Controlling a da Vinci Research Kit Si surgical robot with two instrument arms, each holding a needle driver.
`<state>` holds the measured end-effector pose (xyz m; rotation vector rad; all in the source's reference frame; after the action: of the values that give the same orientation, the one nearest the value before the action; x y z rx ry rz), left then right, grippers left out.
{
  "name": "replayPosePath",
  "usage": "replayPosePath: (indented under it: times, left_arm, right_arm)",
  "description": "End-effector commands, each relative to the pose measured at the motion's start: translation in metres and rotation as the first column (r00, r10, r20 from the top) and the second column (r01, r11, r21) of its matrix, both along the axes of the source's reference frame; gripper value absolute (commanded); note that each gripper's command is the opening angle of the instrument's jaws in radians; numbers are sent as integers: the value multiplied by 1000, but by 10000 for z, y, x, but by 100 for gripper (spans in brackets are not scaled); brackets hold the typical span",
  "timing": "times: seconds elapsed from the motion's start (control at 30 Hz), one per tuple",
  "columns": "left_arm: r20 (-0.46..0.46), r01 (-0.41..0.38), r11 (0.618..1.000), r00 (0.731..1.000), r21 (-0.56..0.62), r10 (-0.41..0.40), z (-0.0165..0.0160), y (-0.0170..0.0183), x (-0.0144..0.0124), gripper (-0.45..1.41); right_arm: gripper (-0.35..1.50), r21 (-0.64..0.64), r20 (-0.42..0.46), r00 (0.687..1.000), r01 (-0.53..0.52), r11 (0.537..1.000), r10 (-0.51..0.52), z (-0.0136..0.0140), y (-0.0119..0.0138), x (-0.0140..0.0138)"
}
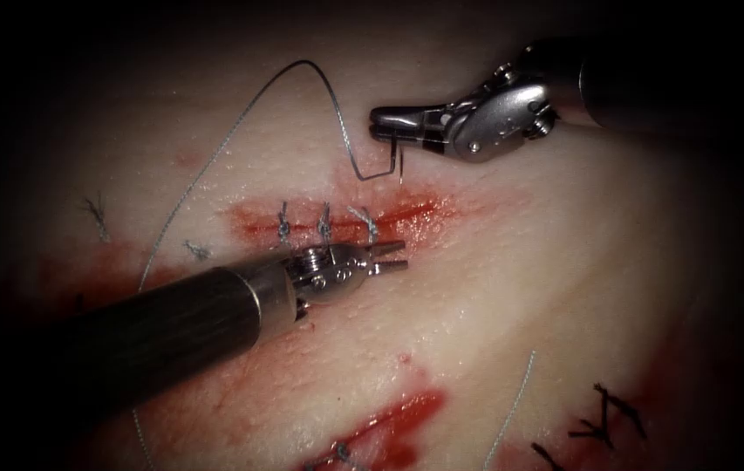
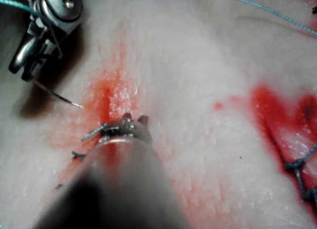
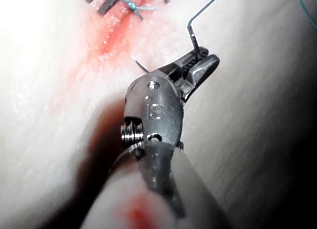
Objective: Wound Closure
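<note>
The right tool (image 1: 382,122) is reaching in from the upper right, wrist bent, jaws lying level and clamped on the needle (image 1: 396,161) near its rear end. The left tool (image 1: 393,255) is lying low along its shaft from the lower left, jaws slightly parted, gripping nothing

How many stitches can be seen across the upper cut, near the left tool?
3. The stitches cross the cut side by side: one at its left, one in the middle, one at the right, just above the left tool. The shaft may hide more.
</note>
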<state>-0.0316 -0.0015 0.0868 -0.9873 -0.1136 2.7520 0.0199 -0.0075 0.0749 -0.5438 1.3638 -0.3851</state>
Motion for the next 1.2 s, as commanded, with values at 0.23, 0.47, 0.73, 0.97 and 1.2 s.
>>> replayPosePath:
  times: [0.23, 0.47, 0.73, 0.97, 1.2]
  left_arm:
    - [4, -3, 1000, 1000, 0, 3, 2, 8, -2, 22]
    - [8, -7, 1000, 1000, 4, 7, -1, 10, 2, 22]
    - [5, -1, 1000, 1000, 3, 1, 0, 10, -2, 22]
    - [-3, 9, 1000, 1000, -5, -9, 7, 7, -14, 21]
    - [-34, -6, 1000, 999, 23, 7, 30, 4, -6, 19]
  right_arm:
    - [-35, -20, 34, 999, 20, 1000, -20, 14, -13, 12]
    - [-35, -23, 50, 998, 40, 999, -39, 25, -35, 13]
    - [-35, 71, 24, 1000, -1, 997, -1, 18, -29, 12]
    - [-35, 160, 9, 1000, -26, 987, 25, 13, -22, 12]
    - [-35, 271, 0, 999, -42, 962, 44, 9, -15, 13]
